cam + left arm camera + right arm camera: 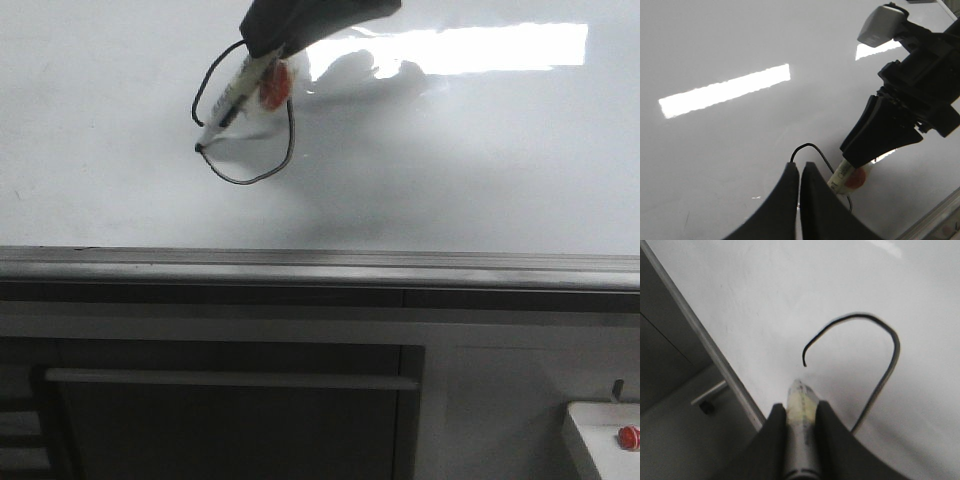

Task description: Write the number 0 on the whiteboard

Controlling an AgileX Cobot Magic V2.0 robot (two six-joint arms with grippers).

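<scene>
The whiteboard (450, 150) fills the front view, with a grey ledge (320, 265) along its lower edge. A black oval outline, the number 0 (291, 140), is drawn at upper left. In the right wrist view the line (898, 347) ends in a small hook just short of the marker tip, so the oval stands open. My right gripper (268, 45) is shut on a white marker (232, 95) whose tip touches the board at the oval's lower left. My left gripper (800, 165) is shut and empty, held back from the board.
Below the ledge is a dark cabinet front with a long bar handle (230, 380). A white tray corner with a small red object (628, 437) sits at the lower right. A bright rectangular light reflection (470, 48) lies on the board's upper right.
</scene>
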